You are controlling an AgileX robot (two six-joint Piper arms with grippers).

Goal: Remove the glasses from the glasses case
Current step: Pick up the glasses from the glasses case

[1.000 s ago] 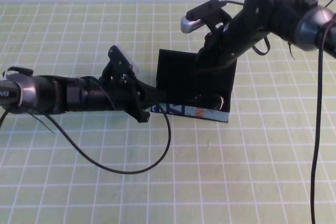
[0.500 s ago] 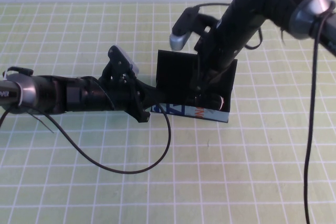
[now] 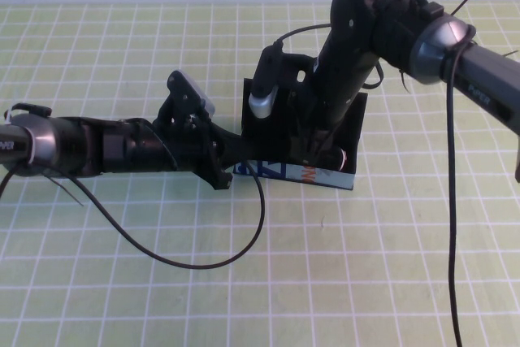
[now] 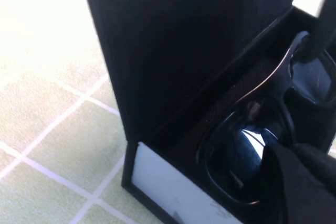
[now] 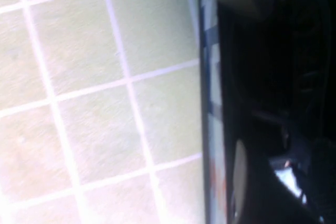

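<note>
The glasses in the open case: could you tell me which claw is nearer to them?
Right. The right claw reaches down into the glasses case at the glasses; the left claw sits at its left end.

Right gripper (image 3: 313, 148) and left gripper (image 3: 236, 150) crowd the glasses case (image 3: 305, 175); elsewhere open.

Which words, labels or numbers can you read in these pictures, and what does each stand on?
Case, front strip: dark-blue and orange marks, too blurred to read.
Left arm, at the high view's left edge: part of a white marking, cut off, unreadable.
Nothing legible shows on the glasses inside the open case.
No text shows on the left pincer at the case's left end, or the right pincer reaching into the case.
</note>
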